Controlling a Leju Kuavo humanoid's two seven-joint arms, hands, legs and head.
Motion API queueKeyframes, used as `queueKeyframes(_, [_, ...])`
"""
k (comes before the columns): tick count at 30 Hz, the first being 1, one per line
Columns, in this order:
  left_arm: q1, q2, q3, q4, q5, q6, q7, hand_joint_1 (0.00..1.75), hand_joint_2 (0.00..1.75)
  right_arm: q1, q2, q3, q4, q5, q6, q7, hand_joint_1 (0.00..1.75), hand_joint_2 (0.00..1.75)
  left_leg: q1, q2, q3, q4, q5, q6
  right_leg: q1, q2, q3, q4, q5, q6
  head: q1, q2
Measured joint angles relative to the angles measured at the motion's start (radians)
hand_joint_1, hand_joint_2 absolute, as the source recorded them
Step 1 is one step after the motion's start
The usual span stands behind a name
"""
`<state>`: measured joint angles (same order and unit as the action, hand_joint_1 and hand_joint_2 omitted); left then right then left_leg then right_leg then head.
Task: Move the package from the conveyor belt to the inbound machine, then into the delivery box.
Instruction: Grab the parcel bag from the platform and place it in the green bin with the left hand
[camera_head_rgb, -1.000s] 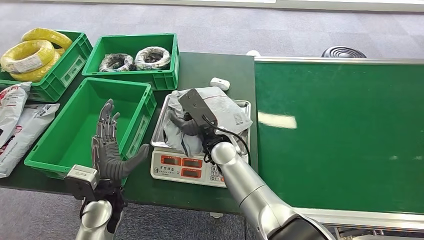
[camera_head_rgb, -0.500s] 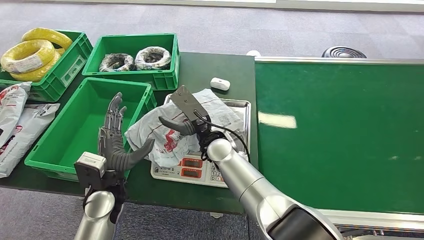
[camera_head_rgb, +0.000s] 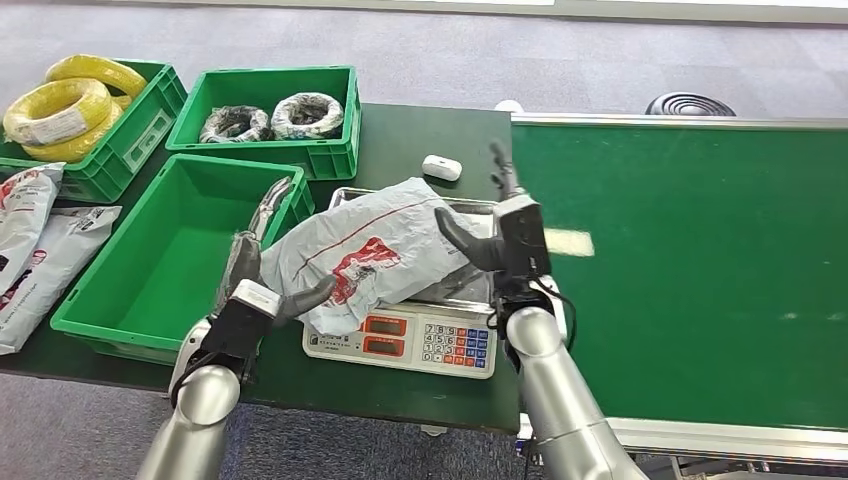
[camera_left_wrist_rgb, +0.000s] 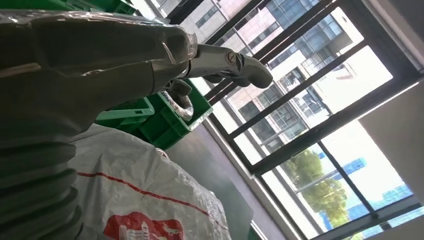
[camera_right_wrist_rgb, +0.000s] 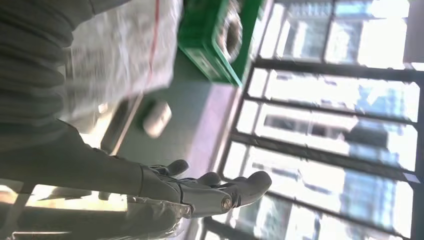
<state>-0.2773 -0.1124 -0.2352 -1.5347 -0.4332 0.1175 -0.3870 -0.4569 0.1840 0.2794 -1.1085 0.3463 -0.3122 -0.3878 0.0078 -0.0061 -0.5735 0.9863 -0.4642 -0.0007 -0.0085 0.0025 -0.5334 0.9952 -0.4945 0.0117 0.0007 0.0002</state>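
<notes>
The package (camera_head_rgb: 380, 255), a grey plastic bag with red print, lies across the steel tray (camera_head_rgb: 483, 208) of the scale (camera_head_rgb: 400, 340), and its left end overhangs toward the empty green bin (camera_head_rgb: 150, 260). My left hand (camera_head_rgb: 255, 275) stands at that left end with fingers stretched up along the bin's corner and its thumb touching the bag's lower edge. In the left wrist view the package (camera_left_wrist_rgb: 140, 200) lies beside the hand (camera_left_wrist_rgb: 150, 55), whose fingers are straight. My right hand (camera_head_rgb: 495, 225) is raised over the tray's right side, fingers apart, holding nothing; in the right wrist view the right hand (camera_right_wrist_rgb: 200, 190) is clear of the package (camera_right_wrist_rgb: 120, 55).
The green conveyor belt (camera_head_rgb: 690, 260) fills the right side. A small white device (camera_head_rgb: 440, 167) lies behind the scale. Two bins hold yellow coils (camera_head_rgb: 70, 110) and dark coils (camera_head_rgb: 270, 118) at the back left. More bags (camera_head_rgb: 30, 240) lie at the far left.
My right hand rose from over the middle of the package and swung right, to above the tray's right side. The bag spread out over the tray. My left hand moved right to the bag's left end.
</notes>
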Motion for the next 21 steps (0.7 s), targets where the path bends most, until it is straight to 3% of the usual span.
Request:
queueKeyframes(4, [-0.060,0.009,-0.051,0.080,-0.058,0.001,0.068,0.00,1.75,0.132,-0.046,-0.105,-0.247,-0.004,-0.085,-0.080,0.00,1.75,-0.001,0.000,0.000,0.000,0.000,0.000,0.000,-0.001,0.000,0.000,0.000,0.000,0.000,0.000])
queueKeyframes(10, [-0.192,0.015,-0.108,0.300,-0.101,-0.008,0.118,0.00,1.75,0.324,-0.128,-0.181,-0.478,-0.059,-0.098,-0.168,0.00,1.75,-0.001,0.000,0.001,0.000,0.000,0.000,-0.001,-0.001,0.001,0.000,0.000,0.000,0.000,0.000])
queueKeyframes(15, [-0.293,0.007,-0.136,0.485,-0.103,-0.027,0.121,0.00,1.75,0.438,-0.159,-0.188,-0.582,-0.060,-0.092,-0.179,0.00,1.75,0.000,0.001,0.001,0.000,0.000,0.000,0.000,0.000,0.001,0.000,0.000,0.000,0.000,0.000])
queueKeyframes(21, [-0.420,-0.029,-0.166,0.690,-0.120,-0.058,0.159,0.00,1.75,0.519,-0.154,-0.175,-0.641,-0.039,-0.081,-0.171,0.00,1.75,0.000,0.001,0.001,0.000,0.000,0.000,0.000,0.000,0.001,0.000,0.000,0.000,0.000,0.000])
